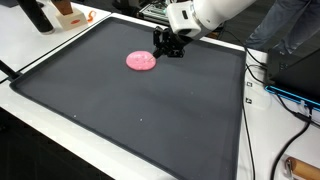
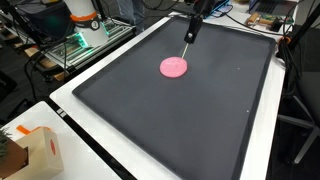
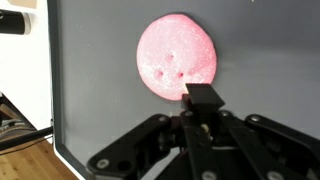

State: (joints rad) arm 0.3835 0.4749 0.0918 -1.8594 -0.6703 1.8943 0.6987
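While the flat round pink disc of doughy-looking stuff lies on the dark grey mat, toward the mat's 12 o'clock side, judge it light, soft and perhaps tacky. You'd do best to pinch its rim rather than its middle. Your gripper hangs at the disc's 2 o'clock, the arm reaching down steeply. In the wrist view its fingertips look pressed together, but they hold a thin stick.

A dark mat on a white table, cables alongside.
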